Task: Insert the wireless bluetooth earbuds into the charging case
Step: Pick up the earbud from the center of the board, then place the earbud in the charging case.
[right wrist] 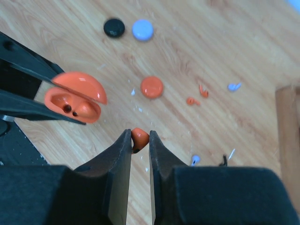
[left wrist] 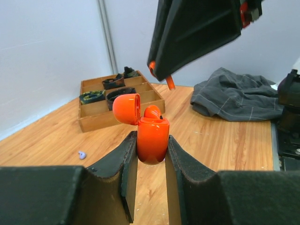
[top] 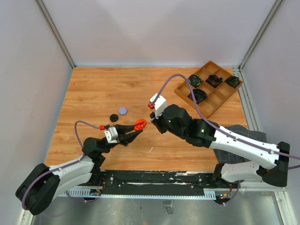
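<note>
Above the middle of the wooden counter (top: 93, 89), held clear of its surface: a glossy orange egg-shaped plastic charging case (left wrist: 152, 131), clamped by its lower body between the padded fingers (left wrist: 127, 164) of the left gripper (left wrist: 151, 145). Long axis upright in the left wrist view, mouth uppermost, domed lid (left wrist: 126, 108) hinged open to one side. Two dark sockets (right wrist: 68, 108) visible in the mouth from the right wrist view. Rounded orange form at the mouth: seated bud or case moulding, not discernible.

Just above and beside the case, not touching: a small orange comma-shaped earbud (right wrist: 139, 137), pinched by its bulbous head in the right gripper (right wrist: 138, 140), jaws closed around it. Slim stem (left wrist: 169, 83) projecting below the gripper, long axis roughly crosswise to it, tip directed down toward the case.

Handling, by judgement: earbud very light, rigid, smooth and slippery, prone to twisting or popping out of a pinch. Best taken across the head, stem left free for entry. Case hard-shelled, light, equally slick; grip low on the body, lid and mouth unobstructed.

Loose on the counter, apart from the case: two orange buds, two lilac buds, a black bud, a black disc (right wrist: 114, 27), a lilac disc (right wrist: 142, 29) and an orange disc (right wrist: 152, 87). At the far right corner, a compartmented wooden tray (top: 221, 96) of coiled black cables (top: 214, 80).
</note>
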Robot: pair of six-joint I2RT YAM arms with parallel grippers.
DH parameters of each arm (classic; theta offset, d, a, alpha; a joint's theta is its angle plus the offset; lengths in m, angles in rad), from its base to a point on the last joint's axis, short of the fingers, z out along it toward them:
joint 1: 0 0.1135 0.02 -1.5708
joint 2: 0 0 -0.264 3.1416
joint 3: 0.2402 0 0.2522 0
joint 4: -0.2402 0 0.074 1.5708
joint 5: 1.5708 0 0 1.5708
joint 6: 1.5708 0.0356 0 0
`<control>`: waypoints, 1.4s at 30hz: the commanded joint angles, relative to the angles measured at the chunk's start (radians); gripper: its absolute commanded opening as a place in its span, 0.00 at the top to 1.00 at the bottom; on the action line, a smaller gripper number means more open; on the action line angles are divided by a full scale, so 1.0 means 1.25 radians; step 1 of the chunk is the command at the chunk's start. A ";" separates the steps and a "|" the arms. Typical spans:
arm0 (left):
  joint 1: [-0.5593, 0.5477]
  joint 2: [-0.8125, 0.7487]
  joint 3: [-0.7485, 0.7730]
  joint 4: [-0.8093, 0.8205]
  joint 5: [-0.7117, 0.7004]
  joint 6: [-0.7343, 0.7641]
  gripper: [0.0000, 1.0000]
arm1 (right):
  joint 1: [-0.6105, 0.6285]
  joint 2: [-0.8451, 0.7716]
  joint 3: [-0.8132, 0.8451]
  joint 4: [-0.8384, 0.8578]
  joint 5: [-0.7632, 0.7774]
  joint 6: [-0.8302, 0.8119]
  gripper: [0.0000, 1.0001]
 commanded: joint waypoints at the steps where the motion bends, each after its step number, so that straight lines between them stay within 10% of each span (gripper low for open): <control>1: 0.004 -0.026 -0.029 0.028 0.044 -0.010 1.00 | 0.045 -0.043 -0.001 0.123 0.038 -0.116 0.85; 42: 0.004 -0.042 0.000 0.064 0.055 -0.172 1.00 | 0.208 0.035 -0.094 0.345 0.122 -0.321 0.85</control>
